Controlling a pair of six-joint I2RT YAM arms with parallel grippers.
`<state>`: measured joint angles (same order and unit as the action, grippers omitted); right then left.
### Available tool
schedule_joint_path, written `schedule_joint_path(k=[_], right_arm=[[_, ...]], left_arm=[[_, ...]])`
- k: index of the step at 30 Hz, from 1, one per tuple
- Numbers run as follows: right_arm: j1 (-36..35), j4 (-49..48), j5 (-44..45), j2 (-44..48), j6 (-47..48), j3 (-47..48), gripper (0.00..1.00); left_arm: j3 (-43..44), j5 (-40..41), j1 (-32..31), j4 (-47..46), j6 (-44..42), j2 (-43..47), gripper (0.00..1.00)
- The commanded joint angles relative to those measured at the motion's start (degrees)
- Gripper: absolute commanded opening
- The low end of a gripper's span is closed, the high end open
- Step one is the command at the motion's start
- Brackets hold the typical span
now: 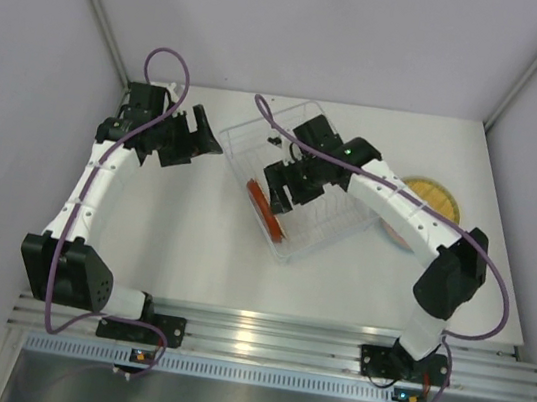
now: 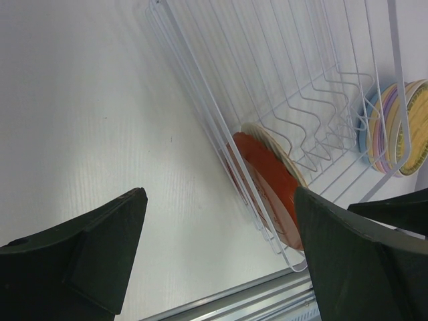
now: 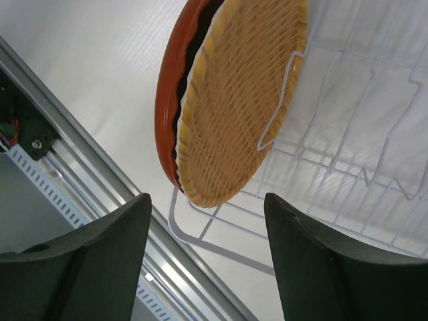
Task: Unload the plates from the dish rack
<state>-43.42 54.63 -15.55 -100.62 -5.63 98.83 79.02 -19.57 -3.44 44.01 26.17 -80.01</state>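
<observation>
Jaws of the right gripper (image 3: 206,200) stood wide apart and empty, just short of the tan woven plate (image 3: 241,100) and red plate (image 3: 166,100) upright at the near-left end of the dish rack (image 3: 348,167), while the left gripper (image 2: 217,194), likewise spread and empty, hung over bare table (image 2: 80,100) left of the rack, a stack of plates (image 1: 435,197) lying right of it.

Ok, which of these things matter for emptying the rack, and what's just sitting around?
For the job: dish rack; red plate and woven tan plate standing in it; stack of plates outside it.
Just there: purple cable; metal rail at the near edge.
</observation>
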Motion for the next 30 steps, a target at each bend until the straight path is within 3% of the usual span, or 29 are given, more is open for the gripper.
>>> schedule_joint_path(k=[1, 13, 25, 30], right_arm=[[-2.37, 2.41, -0.45, -0.54, 3.25, 3.57, 0.68], [-4.22, 6.8, 9.83, -2.91, 5.19, 2.42, 0.67], [-4.3, 7.68, 12.39, -6.17, 7.21, 4.09, 0.66], [-4.13, 7.42, 18.53, -6.78, 6.07, 5.76, 0.65]], left_arm=[[-0.01, 0.76, -0.16, -0.24, -0.6, 1.52, 0.97], [-0.36, 0.68, -0.07, -0.33, -0.77, 1.35, 0.97], [-0.27, 0.94, -0.07, -0.15, -0.77, 1.43, 0.97], [-0.1, 0.85, -0.07, -0.24, -0.77, 1.35, 0.97]])
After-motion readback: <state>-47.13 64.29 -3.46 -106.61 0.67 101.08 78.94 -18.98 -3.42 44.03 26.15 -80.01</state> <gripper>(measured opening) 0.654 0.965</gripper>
